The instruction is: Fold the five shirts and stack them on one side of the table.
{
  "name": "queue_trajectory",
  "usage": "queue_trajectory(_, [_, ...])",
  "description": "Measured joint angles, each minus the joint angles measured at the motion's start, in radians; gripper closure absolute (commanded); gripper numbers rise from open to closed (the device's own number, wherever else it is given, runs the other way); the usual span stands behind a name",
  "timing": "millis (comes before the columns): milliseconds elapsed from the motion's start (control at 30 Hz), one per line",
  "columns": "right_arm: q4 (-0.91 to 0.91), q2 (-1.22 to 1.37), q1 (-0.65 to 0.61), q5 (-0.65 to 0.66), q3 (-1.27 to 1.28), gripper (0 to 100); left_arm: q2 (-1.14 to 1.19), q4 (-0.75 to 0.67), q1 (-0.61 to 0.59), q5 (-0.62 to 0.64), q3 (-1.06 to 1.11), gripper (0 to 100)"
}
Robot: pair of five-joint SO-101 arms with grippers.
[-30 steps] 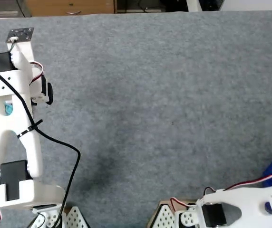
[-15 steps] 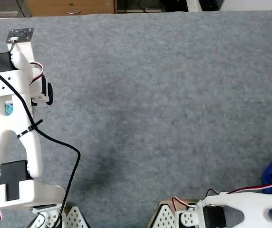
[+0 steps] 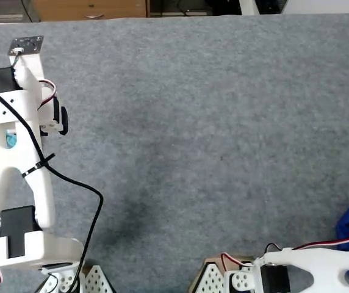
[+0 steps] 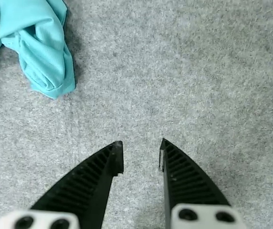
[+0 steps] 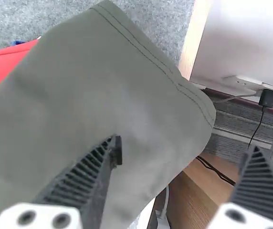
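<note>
At the near edge of the table (image 3: pixel 223 122), on its right corner, the right arm (image 3: pixel 321 271) lies low. The right gripper (image 5: pixel 184 148) hangs with its jaws spread wide and nothing between them. One jaw is above an olive-grey shirt (image 5: pixel 93 114), the other past the table's wooden rim. That shirt lies smooth at the table's right edge and covers part of the rim. A red shirt (image 5: pixel 5 64) shows from under it, and a blue shirt (image 3: pixel 347 224) is bunched at the same edge just beside the arm. Off the table there, a black cable (image 5: pixel 256 129) runs down. Along the table's left side the left arm (image 3: pixel 16 152) stretches away from the near edge. The left gripper (image 4: pixel 140 155) is over bare grey surface, its jaws parted and holding nothing. A crumpled teal shirt (image 4: pixel 36 43) lies on the table near them, apart from the tips. Beyond the table's far edge stands a wooden cabinet (image 3: pixel 89 8).
</note>
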Motion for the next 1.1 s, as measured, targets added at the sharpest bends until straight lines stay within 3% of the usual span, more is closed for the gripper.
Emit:
queue_trajectory(200, [0.000, -0.021, -0.015, 0.000, 0.000, 61.6, 0.000, 0.000, -0.058, 0.049, -0.002, 85])
queue_trajectory(433, [0.000, -0.130, -0.221, 0.000, 0.000, 61.6, 0.011, -0.003, -0.275, 0.037, -0.117, 78])
queue_trajectory(733, [0.000, -0.364, -0.582, 0.000, 0.319, 61.6, 0.388, -0.110, -0.520, -0.078, -0.494, 77])
queue_trajectory(900, [0.000, -0.618, -0.842, 0.000, 0.620, 61.6, 0.667, -0.138, -0.559, -0.083, -0.747, 77])
queue_trajectory(1100, [-0.002, -0.931, -1.188, -0.028, 1.010, 61.6, 1.000, -0.293, -0.569, -0.083, -0.982, 78])
